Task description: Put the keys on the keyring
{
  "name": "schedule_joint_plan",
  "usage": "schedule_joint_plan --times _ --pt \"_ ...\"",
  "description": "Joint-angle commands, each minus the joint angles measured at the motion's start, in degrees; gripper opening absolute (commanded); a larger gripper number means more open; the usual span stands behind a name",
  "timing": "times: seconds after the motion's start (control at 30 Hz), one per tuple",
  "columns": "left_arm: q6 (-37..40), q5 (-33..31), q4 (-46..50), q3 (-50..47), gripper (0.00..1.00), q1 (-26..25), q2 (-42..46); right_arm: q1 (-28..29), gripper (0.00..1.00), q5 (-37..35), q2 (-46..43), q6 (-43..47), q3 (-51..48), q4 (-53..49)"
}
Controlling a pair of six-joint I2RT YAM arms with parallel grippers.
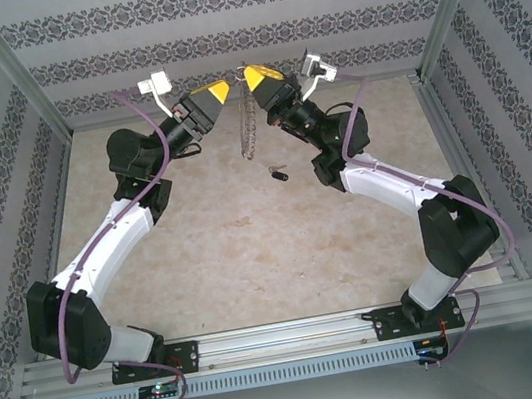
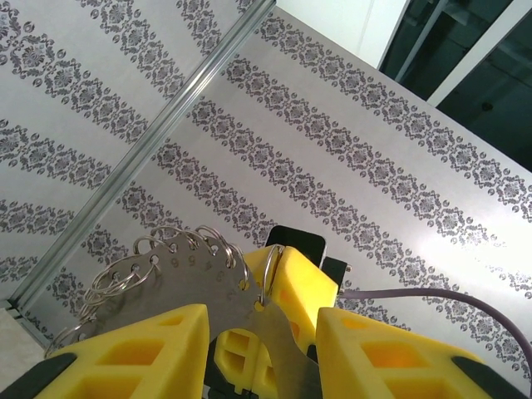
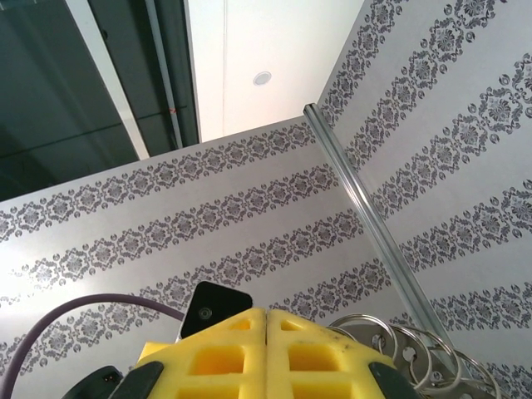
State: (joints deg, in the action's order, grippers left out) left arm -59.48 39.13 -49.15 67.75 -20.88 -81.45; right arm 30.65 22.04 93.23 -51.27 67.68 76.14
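Marbled table (image 1: 256, 262), keys (image 1: 278, 171) lying in top view, wrist views: right fingers (image 3: 224, 362) pinching keyring (image 2: 174, 278), left fingers (image 2: 141, 349) spread.

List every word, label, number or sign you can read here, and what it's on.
No words can be read.
The keyring's metal plate has small numbers beside its holes; the keys and the right gripper carry no lettering; the walls show only a floral pattern.
The boards by the arm bases: too small to tell.
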Motion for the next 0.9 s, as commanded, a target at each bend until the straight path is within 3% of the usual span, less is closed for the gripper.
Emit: schedule_joint_plan --times 0.0,0.87 --pt "-1.0 0.5 -4.5 2.0 0.38 0.1 -0.8 0.7 0.0 -0.1 0.8 -0.9 2.2 3.4" --pt "1.4 1.2 -2.4 4.1 0.37 -1.3 -2.3 1.7 0.0 2.4 2.0 -2.8 3.2 3.3"
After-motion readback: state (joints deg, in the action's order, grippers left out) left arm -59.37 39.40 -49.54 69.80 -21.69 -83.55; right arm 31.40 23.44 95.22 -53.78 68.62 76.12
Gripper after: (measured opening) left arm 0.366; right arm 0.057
